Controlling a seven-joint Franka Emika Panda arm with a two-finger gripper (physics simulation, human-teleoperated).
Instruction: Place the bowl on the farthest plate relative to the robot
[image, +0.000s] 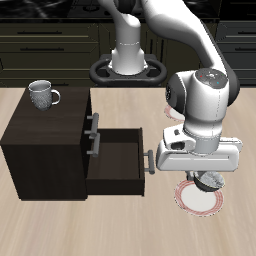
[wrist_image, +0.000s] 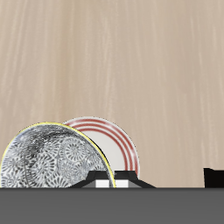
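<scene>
**Bowl in the tool, offset from the plate below**

We see the tool (image: 208, 180) hanging low over the bench (image: 120, 225), near its front edge, with the bowl (image: 212, 181) grasped at its rim and held clear of the surface. In the wrist view the bowl (wrist_image: 52, 156) fills the space right at the tool, its speckled inside turned toward the camera, so we judge it to hang tilted rather than level. The fingers are mostly hidden behind the bowl and the tool's housing, but the bowl stays aloft with nothing else under it, so we read the tool as clenched on it.

The relation that matters is bowl to plate (image: 199, 197). The plate lies on the bench just under the tool, and of the plates we can make out it is the one nearest the front edge, which makes it the farthest from the robot (image: 165, 40). In the wrist view the plate (wrist_image: 109, 142) peeks out from behind the bowl to one side only: the bowl overlaps part of the plate's rim and is not centred on it (the overlap may be partly perspective, since the bowl is so close to the camera).

Our judgement is that the coming move calls for a short sideways correction toward the plate's middle, then a descent and release.

The open drawer (image: 120, 160) of the dark cabinet (image: 50, 150) stands beside the tool, apart from it.
</scene>
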